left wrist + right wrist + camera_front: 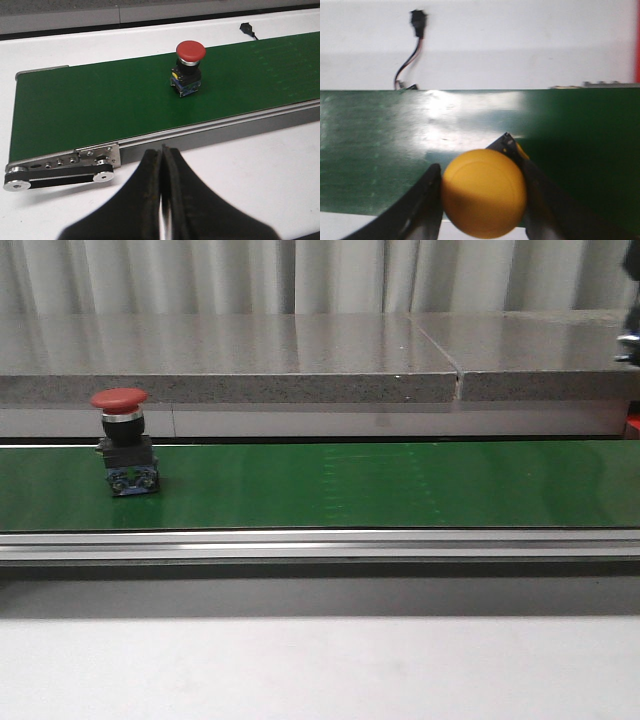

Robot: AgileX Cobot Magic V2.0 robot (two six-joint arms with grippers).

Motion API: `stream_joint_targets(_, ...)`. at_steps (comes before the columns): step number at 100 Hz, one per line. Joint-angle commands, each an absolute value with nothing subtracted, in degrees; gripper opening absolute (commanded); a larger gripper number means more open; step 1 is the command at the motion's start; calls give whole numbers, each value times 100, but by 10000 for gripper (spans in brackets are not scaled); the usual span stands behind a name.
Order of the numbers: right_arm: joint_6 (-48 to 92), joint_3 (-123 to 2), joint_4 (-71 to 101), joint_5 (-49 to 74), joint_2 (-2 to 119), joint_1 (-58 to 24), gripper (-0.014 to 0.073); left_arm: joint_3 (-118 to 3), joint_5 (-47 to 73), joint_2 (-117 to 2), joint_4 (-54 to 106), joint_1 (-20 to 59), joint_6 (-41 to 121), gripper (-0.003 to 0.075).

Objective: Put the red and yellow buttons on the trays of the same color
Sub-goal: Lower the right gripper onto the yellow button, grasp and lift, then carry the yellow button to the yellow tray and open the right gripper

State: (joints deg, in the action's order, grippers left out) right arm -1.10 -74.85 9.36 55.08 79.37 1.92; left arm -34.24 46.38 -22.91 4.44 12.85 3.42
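The green conveyor belt (400, 485) is the largest thing in play, running across the white counter (320, 660), and it carries the main risk. If the belt is moving, the red button (122, 440), which stands upright on its black base toward the belt's left end, could ride to the roller end seen in the left wrist view and tip off before a hand reaches it. Its wide cap over a narrow body also looks top-heavy, so a glancing touch would probably topple it.

The right hand (482, 192) is closed on the yellow button (484, 192), 1 finger on each side of the rounded cap, above the belt. A smooth dome pinched at its sides seems likely to squirt out if the arm swings fast.

The left hand (162, 195) has its 2 fingers pressed together with nothing between them, hovering over the counter just off the belt's near rail, well apart from the red button. It would need to open before any approach.

Only an edge of the red tray, and no yellow tray, shows in the 3 views, so their contents cannot be told.
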Motion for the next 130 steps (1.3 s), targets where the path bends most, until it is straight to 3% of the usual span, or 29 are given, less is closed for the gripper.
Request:
stream_joint_targets(1, -131, -7470, 994, 5306, 7537, 754, 132, -3560, 4243, -2342, 515, 1335, 289, -21)
stream_joint_targets(27, -255, -7190, 982, 5317, 7426, 2404, 132, -3560, 4243, -2342, 515, 1335, 289, -21)
stream_joint_targets(61, -529, -6551, 970, 4676, 7457, 3934, 132, -3560, 4243, -2342, 515, 1335, 289, -21)
stream_joint_targets(84, -607, -6062, 976, 4011, 7465, 4345, 132, -3560, 4243, -2342, 515, 1335, 289, -21)
stream_joint_targets(130, -647, -5935, 970, 3745, 8317, 4380, 132, -3560, 4243, -2342, 515, 1335, 289, -21)
